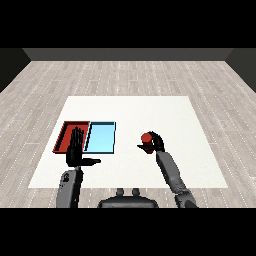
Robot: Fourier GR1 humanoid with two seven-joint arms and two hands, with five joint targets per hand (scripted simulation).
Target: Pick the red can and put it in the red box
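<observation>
The red can (146,138) is held in my right hand (155,144), whose fingers and thumb curl round it, right of the trays and over the white table. The red tray (65,131) lies at the left of the table. My left hand (75,150) is raised over the tray's near right part with its fingers straight and its thumb out to the right, covering part of the tray.
A light blue tray (101,137) lies right beside the red tray, between it and the can. The white table (150,110) stretches behind and to the right of both trays.
</observation>
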